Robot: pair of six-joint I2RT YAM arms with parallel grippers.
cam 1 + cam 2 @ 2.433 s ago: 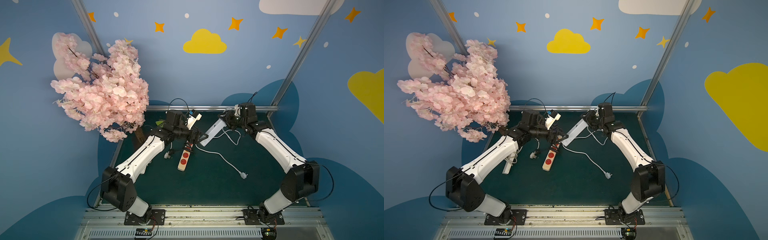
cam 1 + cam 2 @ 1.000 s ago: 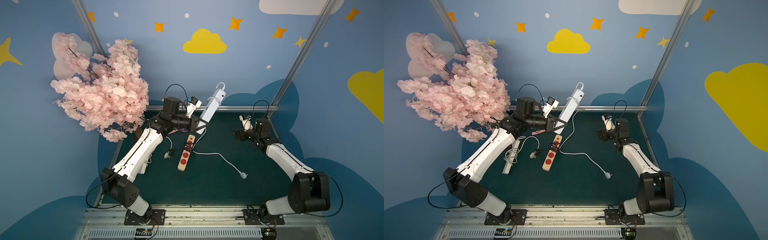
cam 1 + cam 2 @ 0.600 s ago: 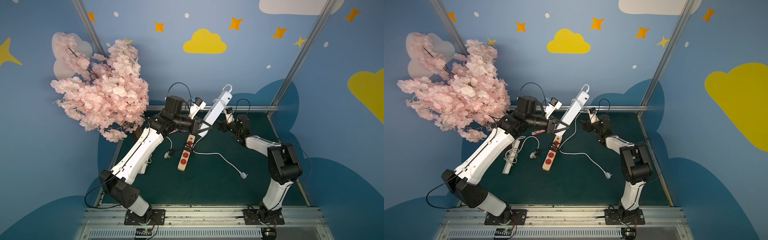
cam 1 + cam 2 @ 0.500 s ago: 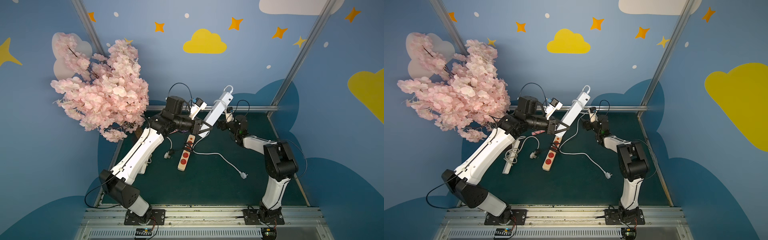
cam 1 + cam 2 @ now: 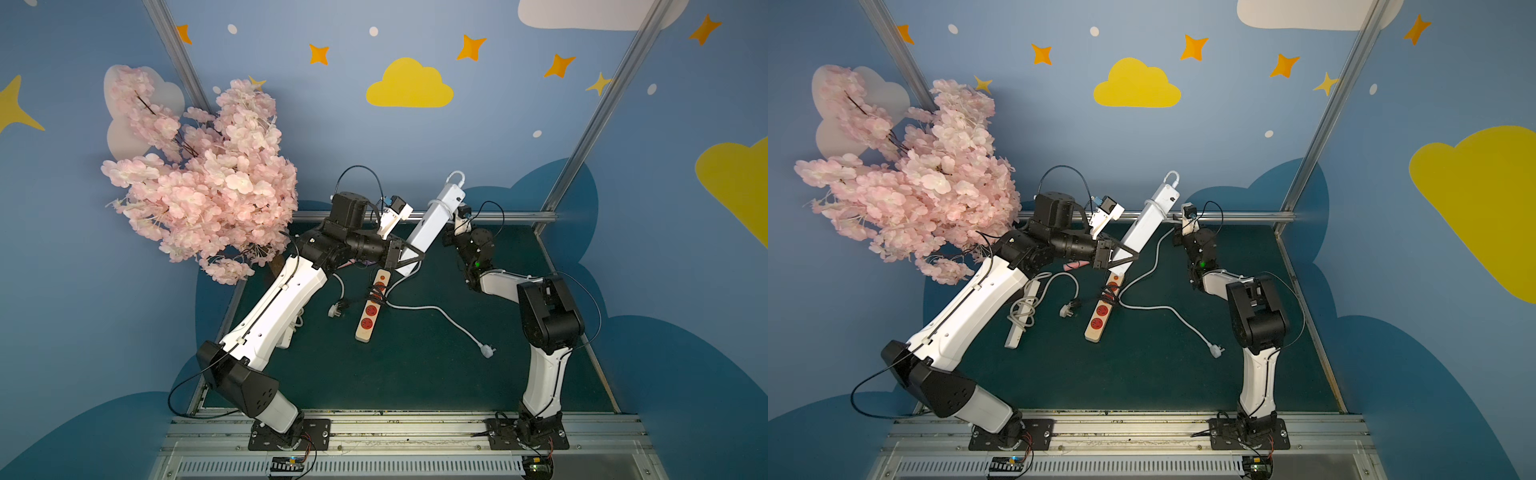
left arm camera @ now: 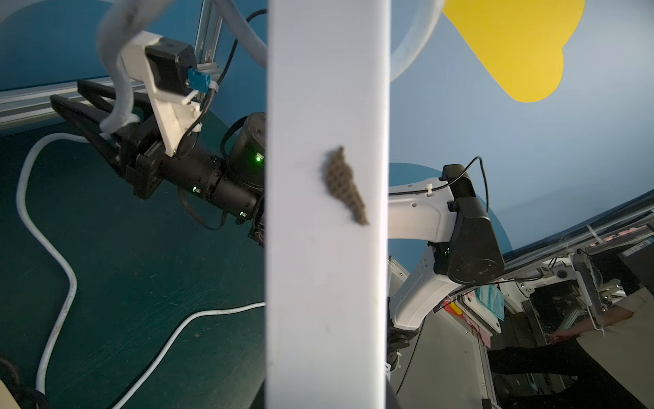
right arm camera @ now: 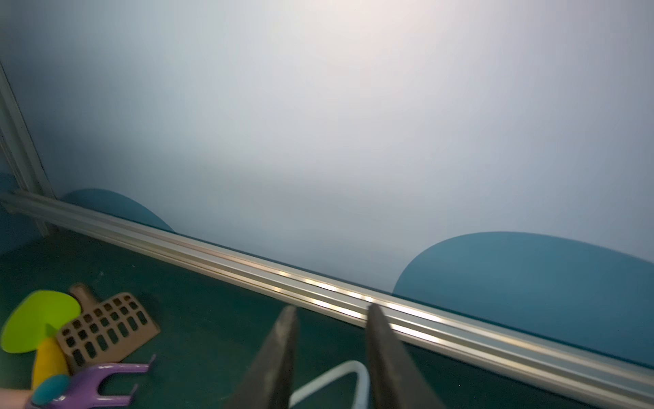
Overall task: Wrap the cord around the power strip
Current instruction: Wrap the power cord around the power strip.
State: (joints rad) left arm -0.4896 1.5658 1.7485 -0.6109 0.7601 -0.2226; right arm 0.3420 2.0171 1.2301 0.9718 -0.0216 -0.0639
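Cord's free end: the white plug (image 5: 487, 350) lies flat on the dark green mat (image 5: 415, 374), nearest the arm bases and well apart from both grippers.
Cord run: the white round cord (image 5: 1167, 308) snakes from that plug across the mat. It passes just beside a beige power strip with red sockets (image 5: 370, 309) lying flat mid-mat, then rises toward the back.
Side strip: a pale grey power strip with its own cord coiled on it (image 5: 1017, 328) lies flat under the left forearm.
Left gripper (image 5: 413, 257): pressed together on the lower part of the long white plastic power strip (image 5: 434, 220), holding it clear of the mat.
Strip's pose: tilted, with a short end below the fingers and the long part rising toward the back wall and the right arm.
Wrap: one turn of cord circles the strip near its raised end, and a small loop stands at the tip.
Right gripper (image 7: 332, 310): just beside the strip's upper half. Its fingers stand a little apart with the cord between them. They do not pinch it yet.
Far edge: an aluminium rail (image 7: 318, 287), a few plastic toys (image 7: 88, 336) in the corner and a pink blossom tree (image 5: 199, 187).
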